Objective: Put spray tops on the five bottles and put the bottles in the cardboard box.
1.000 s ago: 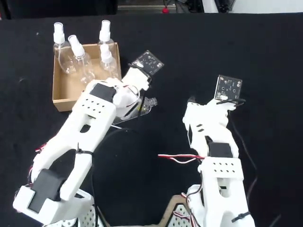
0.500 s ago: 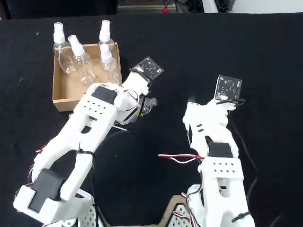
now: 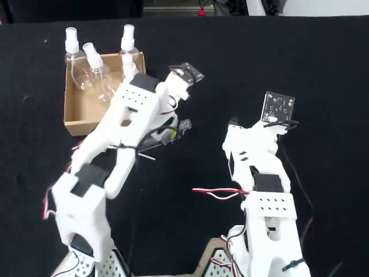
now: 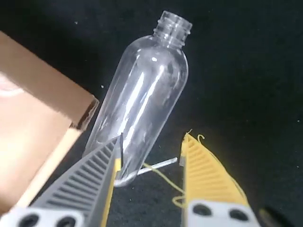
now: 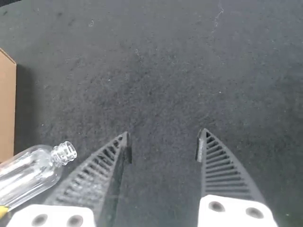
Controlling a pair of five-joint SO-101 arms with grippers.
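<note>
Since a second ago the left arm (image 3: 130, 115) has swung toward the far side. It now lies across the near right corner of the cardboard box (image 3: 78, 124), and its base links stand more upright at the near left. The right arm (image 3: 256, 161) has kept its place, and so has the loose bottle.

The black worktop (image 3: 323, 69) carries everything. The right arm stretches from the near edge toward the middle, well apart from the box. The box sits at the far left with its open side up. Four bottles with spray tops (image 3: 101, 81) stand in it along its far wall, the rightmost partly hidden behind the left arm.

The fifth bottle (image 4: 147, 90) is clear and has no top. It lies on its side on the worktop just right of the box's near right corner, its open neck pointing right. The left gripper (image 4: 151, 138) hangs over its base with the fingers apart. The base sits between them, close against one finger and clear of the other, so it is not clamped. The right gripper (image 5: 164, 134) is over bare worktop to the right of the bottle's neck, its fingers spread and holding nothing. A thin tube (image 4: 161, 164) lies on the worktop by the bottle's base, between the left fingers.
</note>
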